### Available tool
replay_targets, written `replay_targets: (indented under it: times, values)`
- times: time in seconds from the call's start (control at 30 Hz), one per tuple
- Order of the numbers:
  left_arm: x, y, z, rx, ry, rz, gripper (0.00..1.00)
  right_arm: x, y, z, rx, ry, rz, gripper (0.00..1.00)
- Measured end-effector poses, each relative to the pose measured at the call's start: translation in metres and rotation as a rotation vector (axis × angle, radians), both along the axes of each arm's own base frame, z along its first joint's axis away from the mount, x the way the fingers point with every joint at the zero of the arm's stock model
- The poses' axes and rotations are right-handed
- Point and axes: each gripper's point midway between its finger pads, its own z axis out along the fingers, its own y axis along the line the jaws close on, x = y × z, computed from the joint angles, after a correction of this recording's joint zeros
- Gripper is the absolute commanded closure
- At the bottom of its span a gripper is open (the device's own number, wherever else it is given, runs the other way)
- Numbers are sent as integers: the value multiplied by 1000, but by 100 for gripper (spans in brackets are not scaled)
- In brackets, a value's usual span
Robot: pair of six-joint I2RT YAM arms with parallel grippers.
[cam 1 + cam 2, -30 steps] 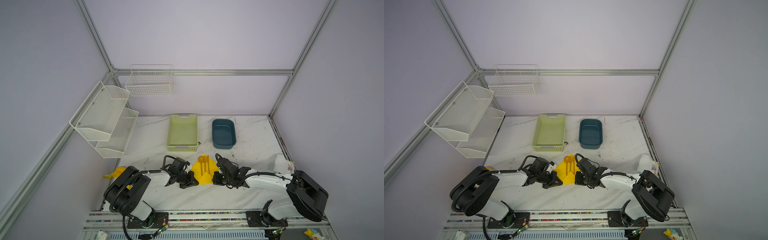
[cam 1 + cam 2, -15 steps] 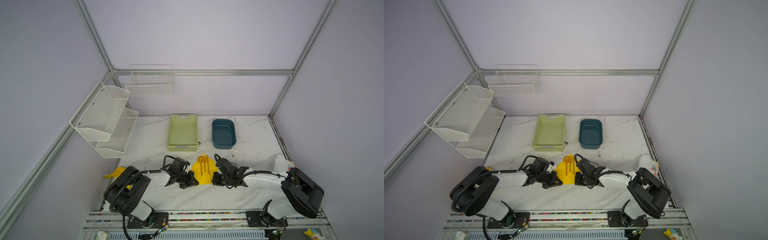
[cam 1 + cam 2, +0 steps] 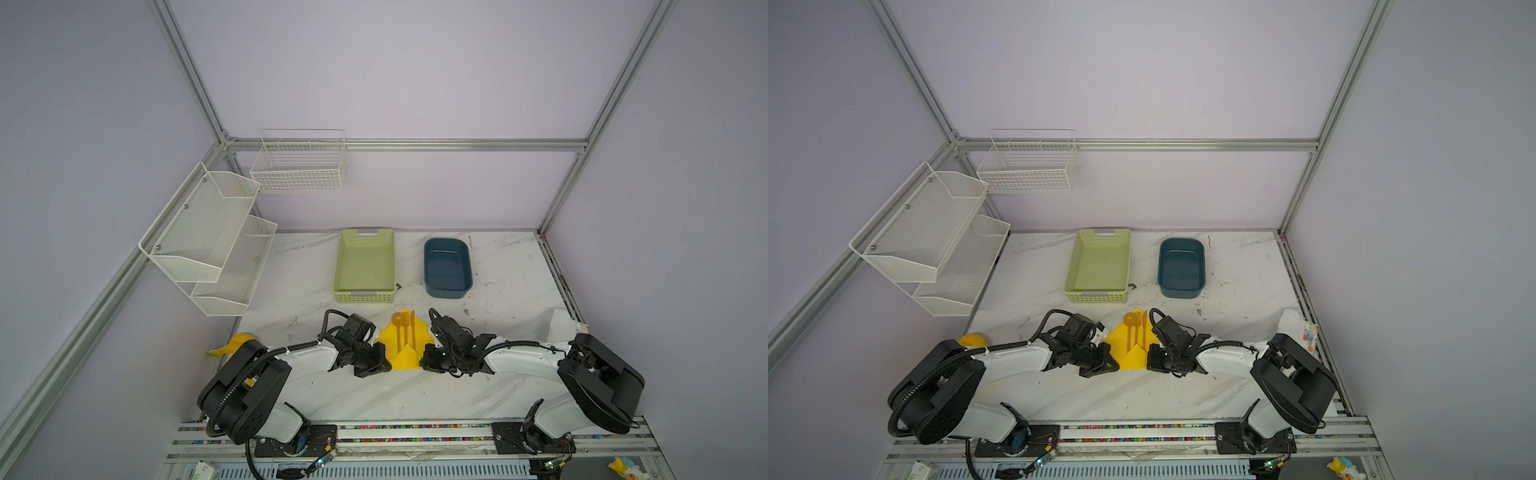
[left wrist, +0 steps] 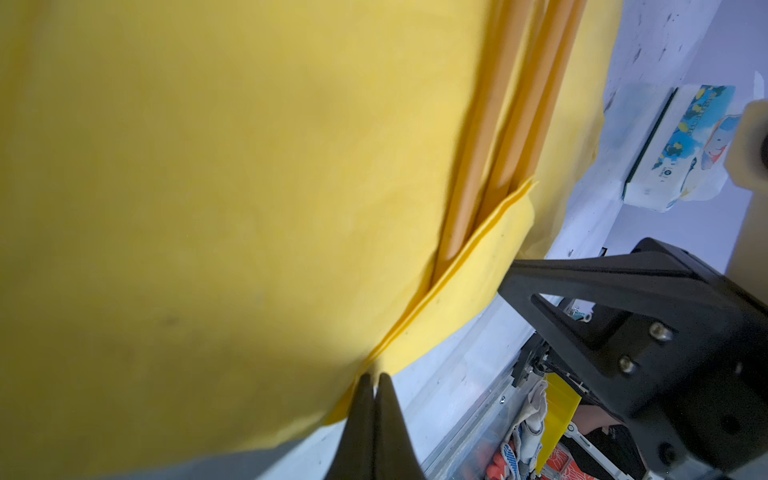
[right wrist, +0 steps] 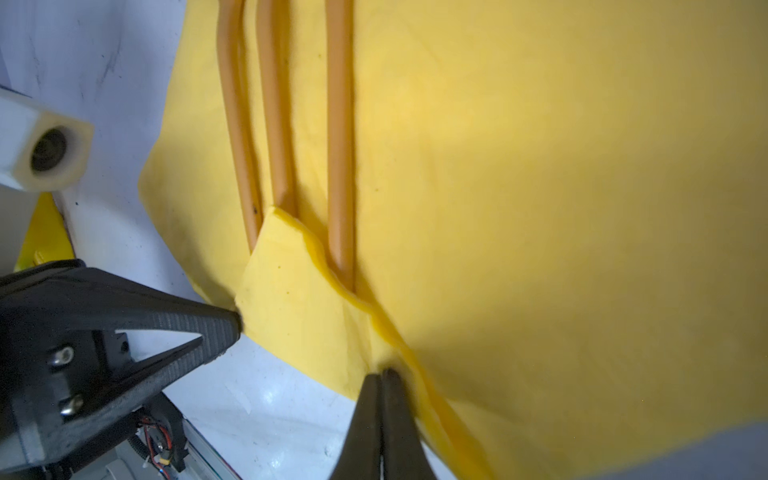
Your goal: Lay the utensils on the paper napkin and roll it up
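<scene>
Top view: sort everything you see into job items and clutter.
Job: thin yellow paper napkin; three slim orange-tan utensils lying on it.
Clutter: green slotted plastic basket; dark blue plastic tub; yellow banana-shaped toy; white wire shelves; printed tissue pack.

Both arms (image 3: 309, 357) white-shelled, black-jointed, black-cabled (left gripper (image 4: 374, 382) black, silver screws).

Watching a thin bright yellow square paper napkin (image 3: 384, 343) lying as a diamond, front-centre on the white marbled tabletop (image 3: 415, 395), near corner lying folded over the handle ends of three slim orange-tan utensils (image 3: 405, 332) resting side by side along its middle, round spoon bowl (image 3: 398, 319) pointing rearward.
</scene>
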Motion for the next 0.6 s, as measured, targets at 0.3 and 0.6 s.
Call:
replay_targets:
  times: [0.3,0.6]
  values:
    - [8,13,27,78,-68,11,90,-2,5,0,29,26,-20,93]
    - [26,-27,62,34,-145,-67,92,-1,7,0,34,24,-19,93]
